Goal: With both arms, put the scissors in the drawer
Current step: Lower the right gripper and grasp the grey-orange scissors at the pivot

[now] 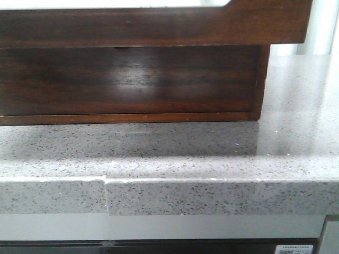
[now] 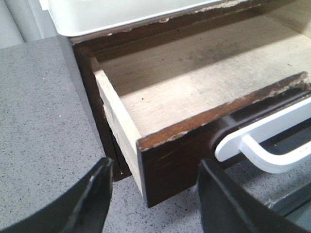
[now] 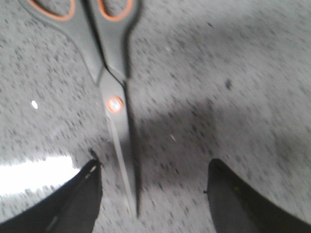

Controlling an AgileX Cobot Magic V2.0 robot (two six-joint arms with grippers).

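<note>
The bench (image 1: 212, 159) holds the drawer (image 2: 194, 92), pulled open so things can go in. The scissors (image 3: 116, 97) lie flat on the bench (blurry, probably untouched). Both tools, left (image 2: 155, 199) and right (image 3: 153, 199), gape wide.

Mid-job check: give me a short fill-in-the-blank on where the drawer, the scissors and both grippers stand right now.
1. The drawer is pulled ____, and its pale inside holds nothing.
2. The scissors lie flat on the speckled ____, blades closed.
3. The right gripper hangs over the scissors with its jaws ____, gripping nothing.
4. The scissors' finger loops are lined in ____.

Missing words: open; countertop; open; orange
</note>
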